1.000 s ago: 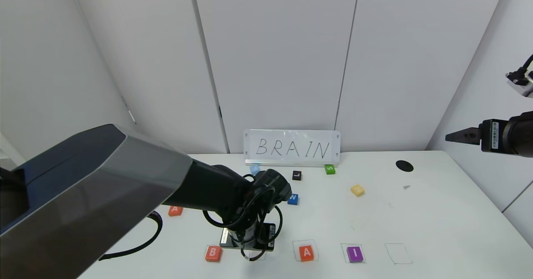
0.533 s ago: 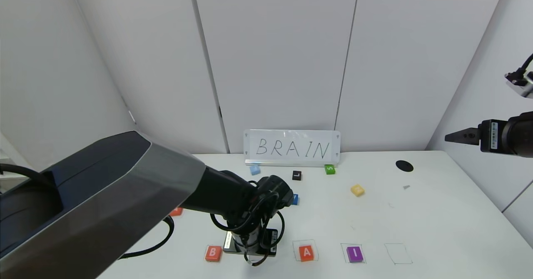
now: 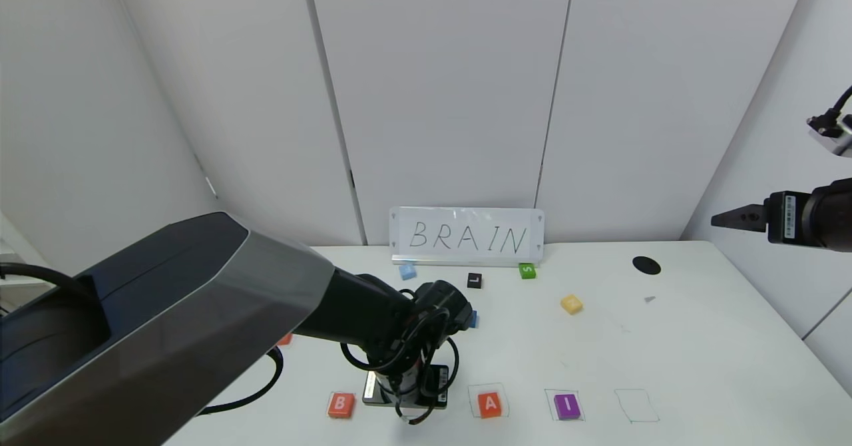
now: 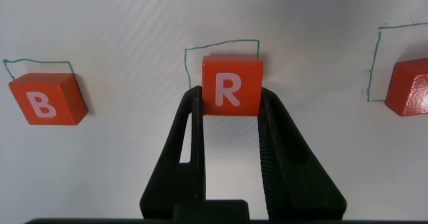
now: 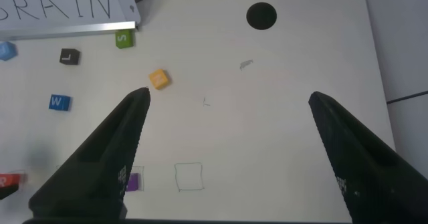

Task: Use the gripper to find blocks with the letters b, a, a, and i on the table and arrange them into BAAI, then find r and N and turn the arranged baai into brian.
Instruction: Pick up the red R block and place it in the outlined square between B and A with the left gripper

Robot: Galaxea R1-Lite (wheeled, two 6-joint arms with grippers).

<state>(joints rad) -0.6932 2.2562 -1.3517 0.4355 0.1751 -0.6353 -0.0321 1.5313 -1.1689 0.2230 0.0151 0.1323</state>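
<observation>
My left gripper (image 4: 231,97) is shut on the orange-red r tile (image 4: 231,85), holding it over the pen-drawn square between the B block (image 4: 47,98) and an A block (image 4: 411,87). Whether the tile touches the table (image 3: 699,339) I cannot tell. In the head view the left wrist (image 3: 405,393) hides the R; B (image 3: 341,405), A (image 3: 490,404) and purple I (image 3: 567,407) lie in the front row. Another orange-red tile (image 3: 285,339) peeks out behind the left arm. The yellow N (image 3: 571,303) lies farther back on the right. My right gripper (image 3: 725,220) hangs open, high at the right.
A BRAIN sign (image 3: 466,236) stands at the back. Before it lie a light blue tile (image 3: 407,271), black L (image 3: 474,280), green S (image 3: 527,270) and a half-hidden blue W (image 3: 472,319). A black hole (image 3: 646,265) is back right. An empty drawn square (image 3: 637,405) follows the I.
The left arm has come down slightly, lowering the R tile over the square between B and A. The right arm has not moved.
</observation>
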